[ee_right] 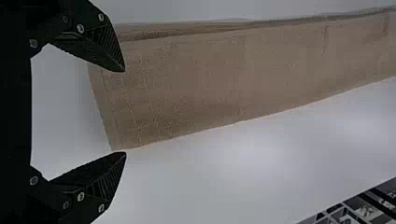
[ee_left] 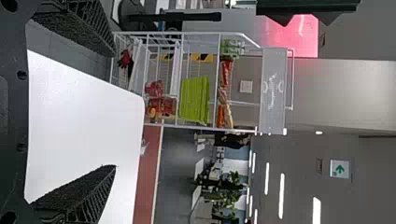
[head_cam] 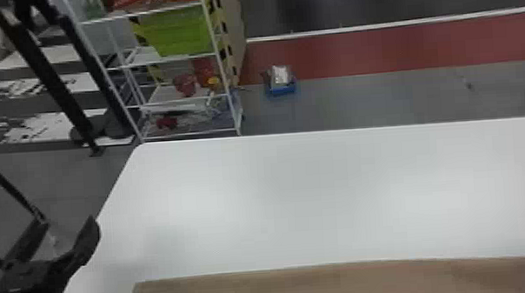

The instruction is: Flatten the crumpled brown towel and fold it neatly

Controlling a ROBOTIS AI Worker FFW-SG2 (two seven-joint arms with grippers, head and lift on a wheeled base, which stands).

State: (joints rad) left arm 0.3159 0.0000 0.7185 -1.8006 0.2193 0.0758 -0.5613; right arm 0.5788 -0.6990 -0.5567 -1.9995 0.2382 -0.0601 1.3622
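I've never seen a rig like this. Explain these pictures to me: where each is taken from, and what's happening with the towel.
This is a robot with two black arms, each ending in a two-fingered gripper. The head view looks forward and down over a white table. The brown towel lies on the part nearest the robot, with the left gripper by the table's left edge.

The other two pictures come from wrist cameras and are turned sideways. The left one looks past open fingers towards a rack of shelves. The right one shows the right gripper, also open, near one end of the towel, which lies as a long, fairly smooth strip. Neither gripper holds anything.
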